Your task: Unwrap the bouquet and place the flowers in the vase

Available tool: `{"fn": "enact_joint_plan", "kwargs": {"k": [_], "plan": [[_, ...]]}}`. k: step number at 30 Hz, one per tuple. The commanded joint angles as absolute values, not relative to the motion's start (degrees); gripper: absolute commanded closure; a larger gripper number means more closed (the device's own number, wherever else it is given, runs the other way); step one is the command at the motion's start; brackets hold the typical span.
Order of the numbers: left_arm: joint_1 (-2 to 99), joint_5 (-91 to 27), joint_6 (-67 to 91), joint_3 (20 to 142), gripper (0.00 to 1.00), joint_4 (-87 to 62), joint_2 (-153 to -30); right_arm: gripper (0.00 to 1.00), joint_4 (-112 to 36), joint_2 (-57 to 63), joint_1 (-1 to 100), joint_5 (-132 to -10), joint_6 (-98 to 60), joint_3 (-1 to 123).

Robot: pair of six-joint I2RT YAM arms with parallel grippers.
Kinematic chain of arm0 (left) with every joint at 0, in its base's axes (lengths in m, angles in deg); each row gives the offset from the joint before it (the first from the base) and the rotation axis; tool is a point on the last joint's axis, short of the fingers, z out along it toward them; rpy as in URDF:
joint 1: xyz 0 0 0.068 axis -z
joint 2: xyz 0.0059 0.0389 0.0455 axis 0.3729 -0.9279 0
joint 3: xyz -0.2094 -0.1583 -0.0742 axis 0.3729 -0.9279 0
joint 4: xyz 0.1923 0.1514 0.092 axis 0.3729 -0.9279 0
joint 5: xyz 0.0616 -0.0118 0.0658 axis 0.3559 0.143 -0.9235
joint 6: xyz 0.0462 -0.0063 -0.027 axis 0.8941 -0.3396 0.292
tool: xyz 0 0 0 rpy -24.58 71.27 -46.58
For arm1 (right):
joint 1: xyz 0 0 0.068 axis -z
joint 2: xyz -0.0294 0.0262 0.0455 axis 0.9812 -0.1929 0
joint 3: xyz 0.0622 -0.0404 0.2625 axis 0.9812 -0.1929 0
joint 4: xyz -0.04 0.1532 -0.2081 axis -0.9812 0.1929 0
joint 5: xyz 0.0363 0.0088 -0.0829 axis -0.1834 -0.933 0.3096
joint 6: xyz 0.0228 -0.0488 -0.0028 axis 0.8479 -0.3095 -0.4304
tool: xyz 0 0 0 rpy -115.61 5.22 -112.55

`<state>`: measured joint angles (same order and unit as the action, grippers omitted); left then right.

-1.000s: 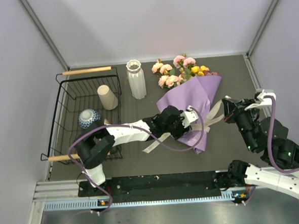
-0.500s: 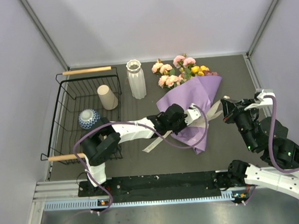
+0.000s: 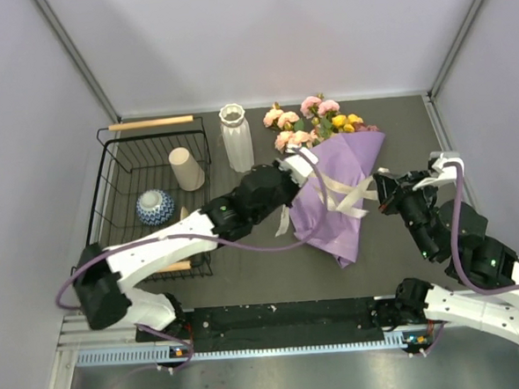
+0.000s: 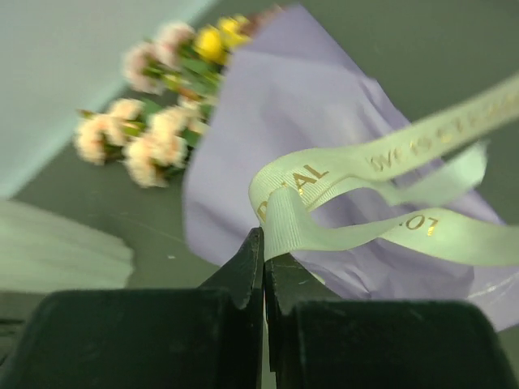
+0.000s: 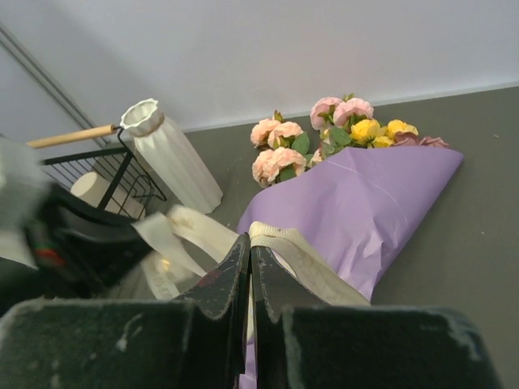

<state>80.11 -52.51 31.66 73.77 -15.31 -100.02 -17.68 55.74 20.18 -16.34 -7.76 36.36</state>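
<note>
The left arm is stretched long over the tabletop (image 3: 273,269). The left hand (image 4: 263,250) is fully closed and pinches the cream ribbon (image 4: 365,235) of the bouquet (image 3: 342,167). The right arm is bent, and the right hand (image 5: 250,247) is also closed on this ribbon, from the other side. The bouquet lies between both hands on the dark grey tabletop. The vase (image 3: 236,139) stands upright near the left hand, to its left. The walls (image 3: 276,35) around are pale.

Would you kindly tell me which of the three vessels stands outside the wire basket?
The tall white ribbed vase: it stands beside the basket, whereas the beige cup and the blue-patterned bowl sit inside it.
</note>
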Motion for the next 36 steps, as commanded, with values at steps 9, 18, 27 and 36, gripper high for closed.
{"fn": "enact_joint_plan", "kwargs": {"k": [9, 18, 27, 36], "plan": [[79.2, -80.9, 29.5, 72.1, 1.0, -18.9, -74.0, 0.99, -30.1, 43.3, 20.4, -36.0, -6.8, 36.6], [78.4, -78.0, 14.1, 64.2, 1.0, -32.1, -66.8, 1.0, -43.2, 24.9, 20.4, -54.0, 0.9, 34.6], [78.4, -75.7, 1.8, 54.1, 1.0, -37.1, -70.3, 0.93, -44.7, 8.9, 20.4, -68.0, 8.3, 34.6], [78.4, -77.2, -11.4, 51.8, 1.0, -44.4, -74.7, 0.8, -46.8, 9.8, 20.8, -68.9, 8.2, 29.7]]}}
